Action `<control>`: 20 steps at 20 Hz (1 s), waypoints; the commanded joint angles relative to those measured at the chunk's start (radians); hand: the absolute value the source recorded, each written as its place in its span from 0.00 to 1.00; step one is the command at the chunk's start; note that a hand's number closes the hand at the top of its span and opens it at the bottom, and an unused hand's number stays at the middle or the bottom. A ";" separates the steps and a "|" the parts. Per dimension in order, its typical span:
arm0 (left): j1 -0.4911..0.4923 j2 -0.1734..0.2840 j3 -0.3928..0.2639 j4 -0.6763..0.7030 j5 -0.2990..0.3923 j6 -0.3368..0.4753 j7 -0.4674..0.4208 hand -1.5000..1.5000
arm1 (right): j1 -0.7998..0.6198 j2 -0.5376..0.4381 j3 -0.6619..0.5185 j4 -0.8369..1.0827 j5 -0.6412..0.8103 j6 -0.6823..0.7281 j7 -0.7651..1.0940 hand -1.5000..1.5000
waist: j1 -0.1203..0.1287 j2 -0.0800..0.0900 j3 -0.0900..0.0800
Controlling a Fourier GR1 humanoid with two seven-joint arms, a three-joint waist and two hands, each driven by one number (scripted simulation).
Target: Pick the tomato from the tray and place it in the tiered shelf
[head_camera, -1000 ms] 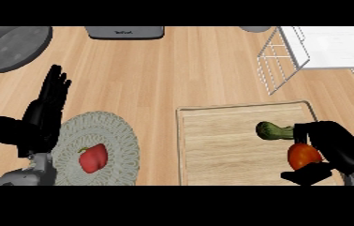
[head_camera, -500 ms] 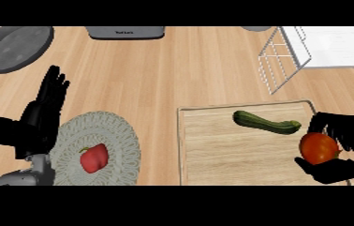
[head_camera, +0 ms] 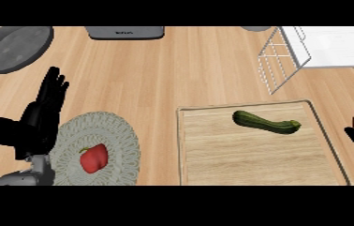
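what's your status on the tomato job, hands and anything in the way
Left hand open, resting at left edge. Right hand barely in view at right edge, fingers unclear. Tomato out of sight. Tray holds only the zucchini; shelf beyond, nothing between.

A light wooden counter (head_camera: 173,75) with long plank grain fills the view, evenly lit, with a grey appliance (head_camera: 125,32) at its far edge and a dark round pan (head_camera: 21,47) far left.

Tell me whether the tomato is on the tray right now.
Off it: the tray holds only a zucchini. No tomato shows anywhere in the head view, so where it is now cannot be told.
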 commanded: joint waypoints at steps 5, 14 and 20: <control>-0.067 0.006 0.022 0.019 0.012 -0.027 0.037 0.50 | -0.240 -0.227 -0.131 0.128 -0.105 0.026 0.178 1.00 | 0.014 0.006 0.001; -0.044 -0.040 0.013 0.017 -0.019 -0.017 -0.002 0.50 | -0.292 -0.318 -0.115 0.464 -0.040 -0.182 0.002 1.00 | 0.019 0.008 0.002; 0.031 -0.048 -0.012 -0.027 -0.032 -0.044 -0.016 0.50 | -0.366 -0.293 -0.004 0.723 0.082 -0.409 -0.139 1.00 | 0.031 0.009 0.002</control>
